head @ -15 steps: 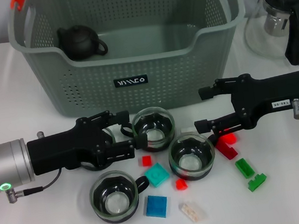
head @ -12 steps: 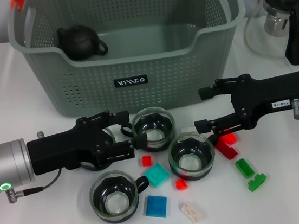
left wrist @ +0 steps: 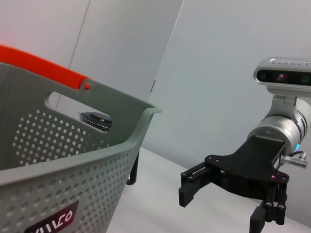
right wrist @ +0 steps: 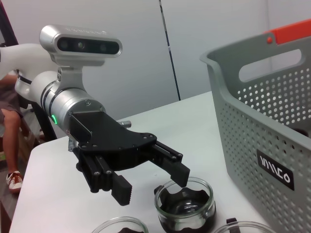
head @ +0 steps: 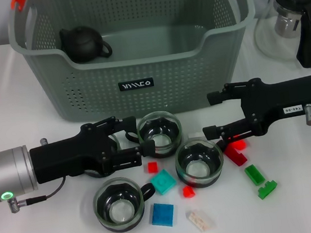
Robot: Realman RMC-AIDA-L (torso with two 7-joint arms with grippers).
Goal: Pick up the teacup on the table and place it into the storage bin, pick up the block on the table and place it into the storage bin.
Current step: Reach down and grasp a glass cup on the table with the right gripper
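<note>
Grey-green perforated storage bin, orange-red handle tips, black label.

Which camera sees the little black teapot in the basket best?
The head view. It looks down into the storage bin and shows the whole black teapot in the back corner on the robot's left side. The left wrist view catches only the glass jug's lid through the handle slot. The right wrist view shows only a dark bit of the teapot.

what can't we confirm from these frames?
- Basket floor: the near wall hides its front part in the head view; neither wrist view shows the floor.
- Fourth cup: head view, left gripper covers nearly all of it.
- Red block: head view, partly under the right gripper.
</note>
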